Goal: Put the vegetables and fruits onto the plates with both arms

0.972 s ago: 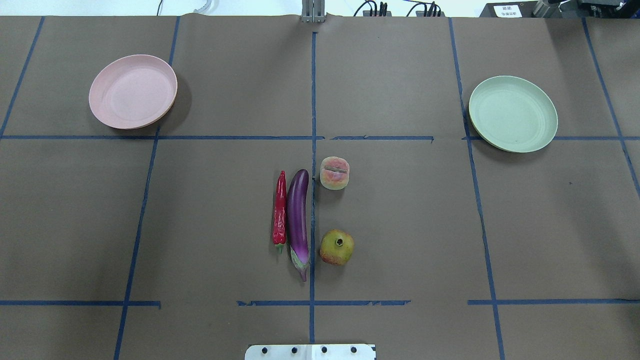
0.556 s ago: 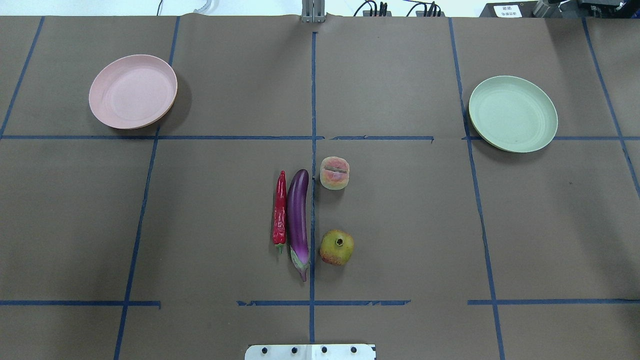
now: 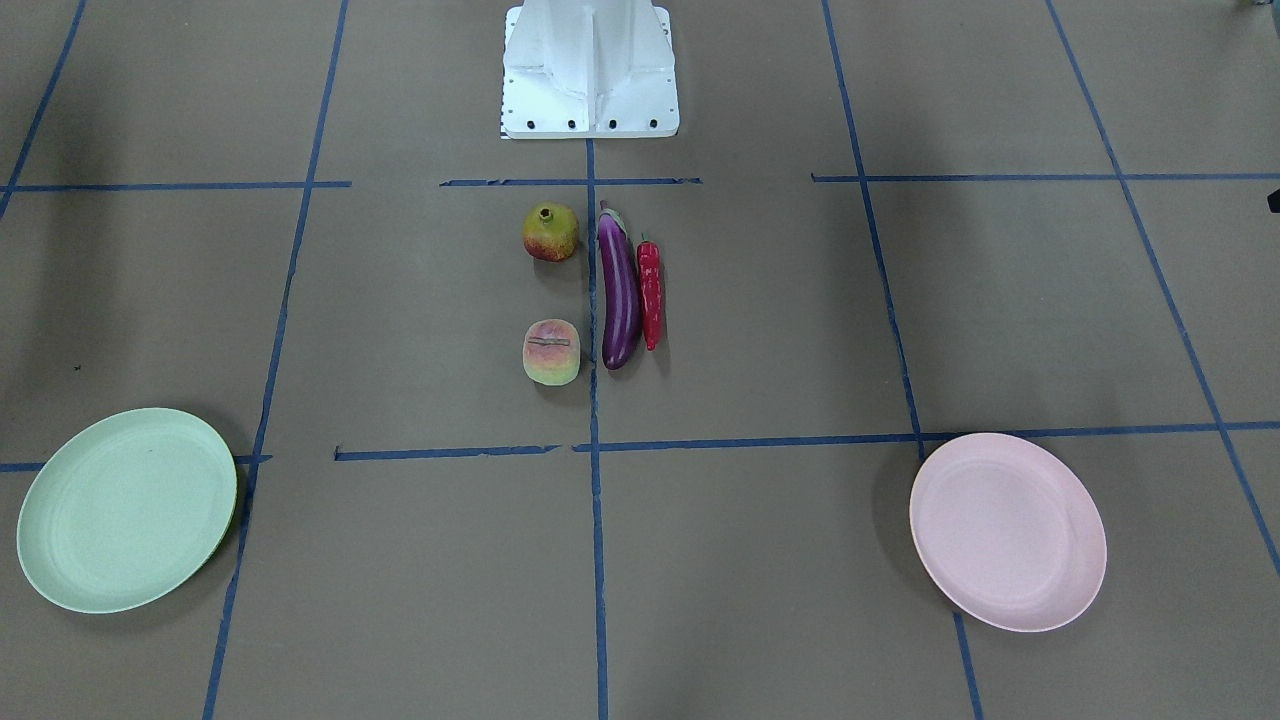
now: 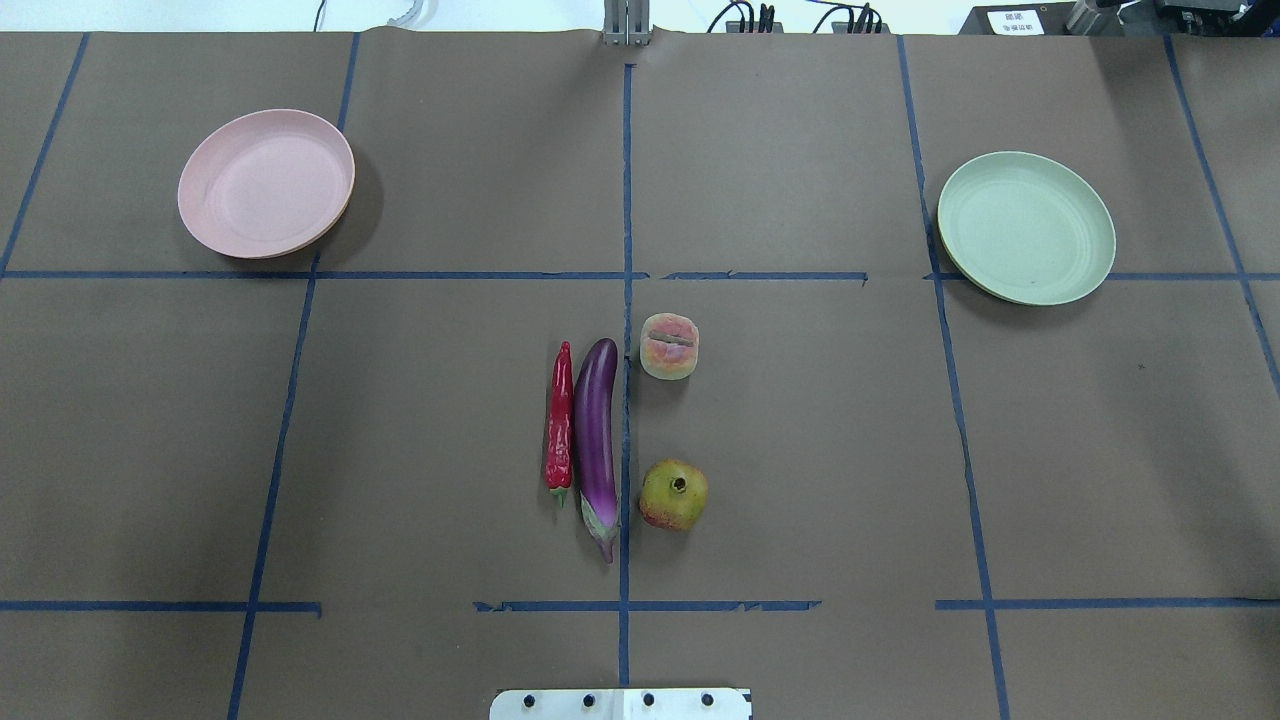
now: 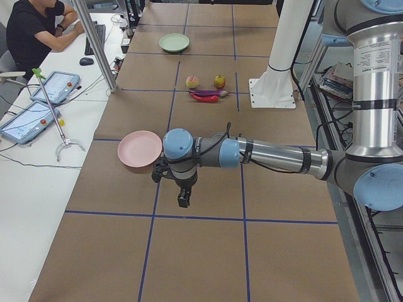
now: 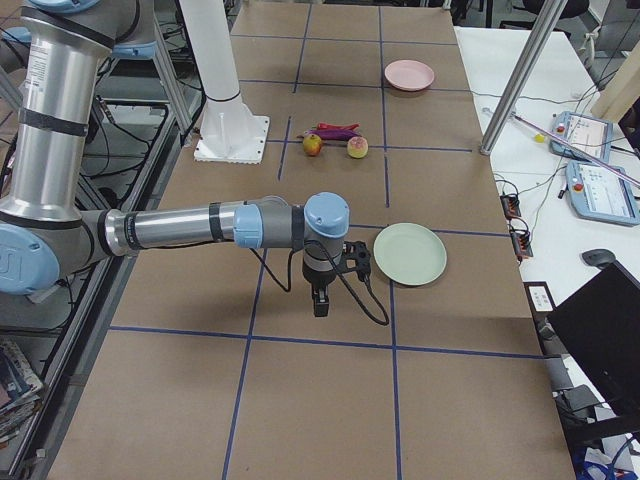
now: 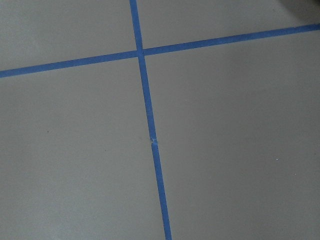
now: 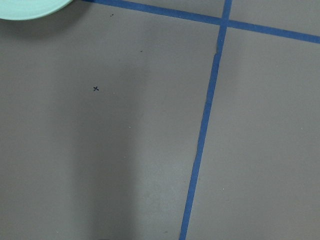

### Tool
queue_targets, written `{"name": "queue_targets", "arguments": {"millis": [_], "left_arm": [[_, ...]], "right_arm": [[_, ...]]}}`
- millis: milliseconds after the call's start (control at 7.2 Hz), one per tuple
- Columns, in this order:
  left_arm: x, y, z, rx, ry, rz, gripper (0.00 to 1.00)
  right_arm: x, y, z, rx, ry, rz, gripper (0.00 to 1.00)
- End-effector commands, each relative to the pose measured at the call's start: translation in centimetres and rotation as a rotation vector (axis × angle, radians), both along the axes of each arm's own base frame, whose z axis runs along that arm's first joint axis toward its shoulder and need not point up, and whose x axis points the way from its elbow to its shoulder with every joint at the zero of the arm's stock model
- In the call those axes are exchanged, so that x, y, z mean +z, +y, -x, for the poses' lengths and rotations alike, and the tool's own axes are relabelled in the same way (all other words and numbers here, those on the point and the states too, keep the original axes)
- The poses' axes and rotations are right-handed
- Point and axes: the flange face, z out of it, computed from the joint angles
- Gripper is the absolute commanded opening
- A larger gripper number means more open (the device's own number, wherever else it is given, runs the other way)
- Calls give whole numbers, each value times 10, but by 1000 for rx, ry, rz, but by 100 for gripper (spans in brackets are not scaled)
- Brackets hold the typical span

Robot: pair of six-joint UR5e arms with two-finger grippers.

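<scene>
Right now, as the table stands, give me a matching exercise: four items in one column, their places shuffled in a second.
Items:
1 chili
2 peach
3 pomegranate
4 pink plate

Places:
A the fruit nearer the base
B on the robot's left, empty
C alongside the eggplant
D the fruit farther from the base

Pairs: 1-C; 2-D; 3-A; 4-B

Brown paper covers the table [image 4: 820,450], gridded with blue tape [image 4: 626,200]. Mid-table lie the chili [image 4: 559,420], eggplant [image 4: 596,440], peach [image 4: 669,346] and pomegranate [image 4: 674,494]. The pink plate [image 4: 266,183] sits toward the far left corner, the mint plate [image 4: 1026,228] toward the far right.
</scene>
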Motion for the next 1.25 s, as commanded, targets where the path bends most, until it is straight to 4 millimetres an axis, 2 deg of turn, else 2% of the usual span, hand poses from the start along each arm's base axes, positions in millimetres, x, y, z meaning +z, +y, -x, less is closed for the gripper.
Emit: {"name": "queue_targets", "arguments": {"millis": [0, 278, 556, 694, 833, 972, 1111], "left_arm": [[-4, -3, -2, 3, 4, -11, 100], [-9, -6, -2, 5, 6, -25, 100], [-10, -4, -3, 6, 6, -24, 100], [-8, -4, -3, 9, 0, -25, 100], [-8, -4, -2, 10, -5, -27, 100], [-10, -3, -2, 10, -4, -32, 100], [-11, -3, -2, 11, 0, -33, 100]], "right_arm": [[-1, -1, 1, 1, -7, -30, 100], [-5, -3, 3, -7, -10, -46, 100], [-7, -6, 17, -35, -18, -62, 100], [-16, -6, 23, -25, -63, -53, 100], [-25, -8, 39, -12, -111, -9, 100], [-50, -17, 72, 8, -140, 15, 100], [-93, -30, 136, 48, -183, 57, 100]]}}
